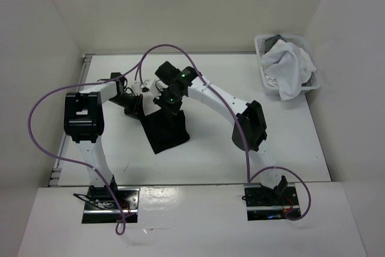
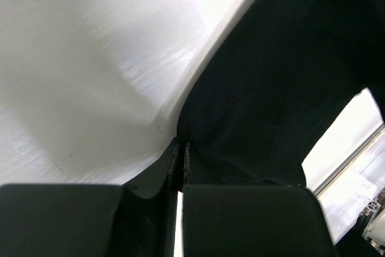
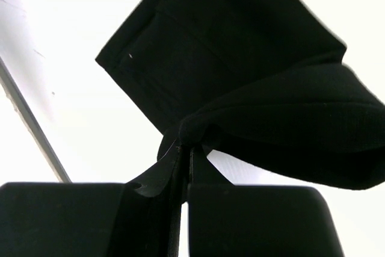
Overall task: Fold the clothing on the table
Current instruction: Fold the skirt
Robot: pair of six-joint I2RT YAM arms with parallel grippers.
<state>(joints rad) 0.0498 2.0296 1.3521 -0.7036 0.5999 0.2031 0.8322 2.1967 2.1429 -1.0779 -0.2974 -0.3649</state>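
While left fingers (image 2: 252,221) and right fingers (image 3: 252,221) pinch its far edge, the clothing (image 1: 166,132) trails nearward.

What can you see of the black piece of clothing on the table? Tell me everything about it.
The clothing is plain matte black fabric with a faint seam line. It sits near the middle of the table, its near part lying on the white surface. Its far edge is pinched at two spots: the left gripper is shut on one, and the right gripper is shut on the other, where the cloth bunches into a fold.
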